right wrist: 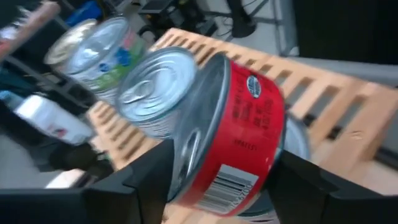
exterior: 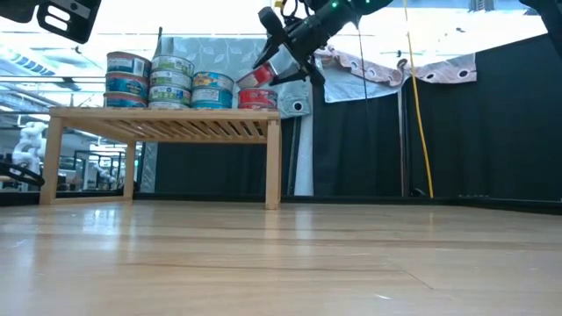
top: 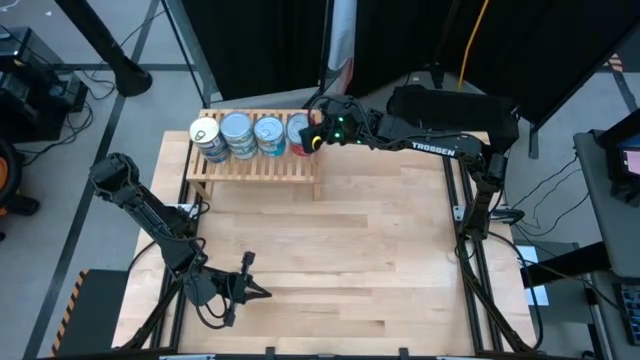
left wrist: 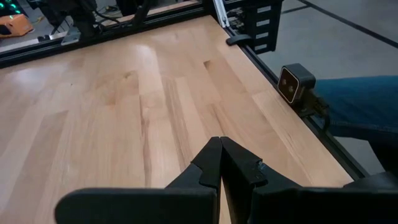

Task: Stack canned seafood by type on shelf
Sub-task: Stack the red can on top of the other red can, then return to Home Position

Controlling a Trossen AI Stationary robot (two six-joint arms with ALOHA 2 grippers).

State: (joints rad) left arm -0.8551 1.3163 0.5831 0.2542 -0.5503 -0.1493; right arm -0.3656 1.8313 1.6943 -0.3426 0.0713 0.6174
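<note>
While tins point(top: 238, 136) stack on the shelf point(top: 255, 168), right hand point(top: 312, 137) grasps tilted red tin point(right wrist: 239, 137), left hand point(left wrist: 221, 163) clenched.

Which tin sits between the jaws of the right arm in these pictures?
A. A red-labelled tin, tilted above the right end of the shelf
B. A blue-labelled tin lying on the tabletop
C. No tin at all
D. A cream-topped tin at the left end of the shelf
A: the right gripper has its jaws on either side of the red-labelled tin, which tilts over the stack at the right end of the shelf.
</note>
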